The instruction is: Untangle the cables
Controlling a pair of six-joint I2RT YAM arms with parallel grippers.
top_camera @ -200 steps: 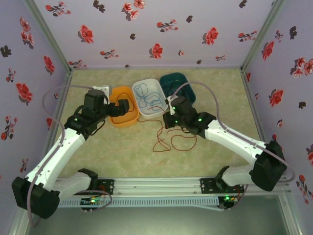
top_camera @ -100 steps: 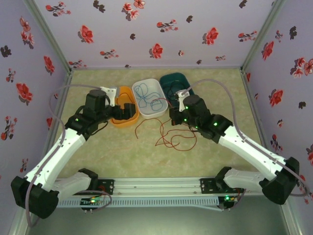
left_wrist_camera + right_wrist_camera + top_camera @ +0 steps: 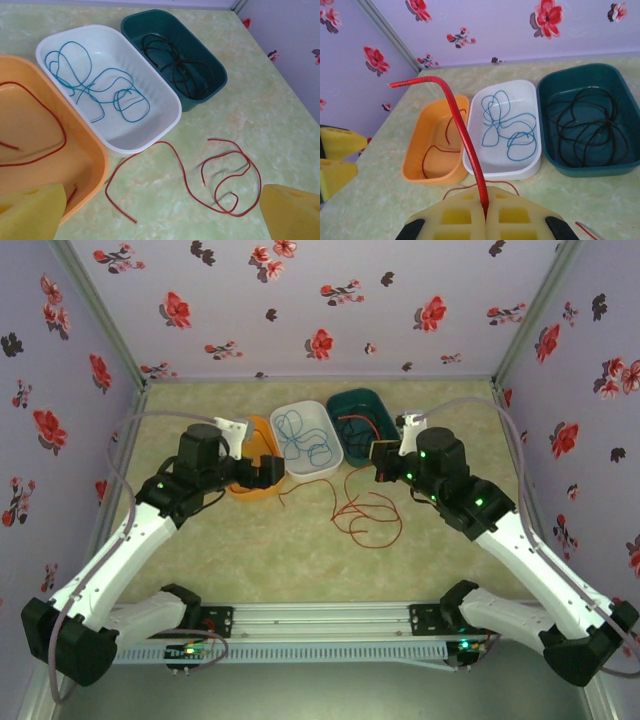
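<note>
Since the right pincer (image 3: 485, 210) is clamped together on a red cable (image 3: 465, 135), the wire stands stiff out of the pads and bends toward the upper left of the right wrist view. My read: I've got it lifted to draw that strand free. In the top view it seems to trail down into the red loops (image 3: 368, 522) on the desk (image 3: 250, 570) at centre frame, just below the trays.

On the other side, the left pincer (image 3: 262, 470) stands wide apart and holds nothing, poised by the near rim of the orange tray (image 3: 95, 160).

Sorting by colour looks well along. The blue cable (image 3: 95, 85) is in the white tray (image 3: 172, 107), the black cable (image 3: 175, 65) is in the green tray (image 3: 220, 75), and some red wire (image 3: 63, 134) is in the orange one.

The trays sit touching in a row, upper centre of the top view. The walls (image 3: 60, 390) close in left, right and back. Open room is the bare desk in front of the trays, lower half of the frame.

Risk, as I judge it: red goes to orange, so the carry passes by the white tray rim, and the trailing loops could snag there or drag into blue.
</note>
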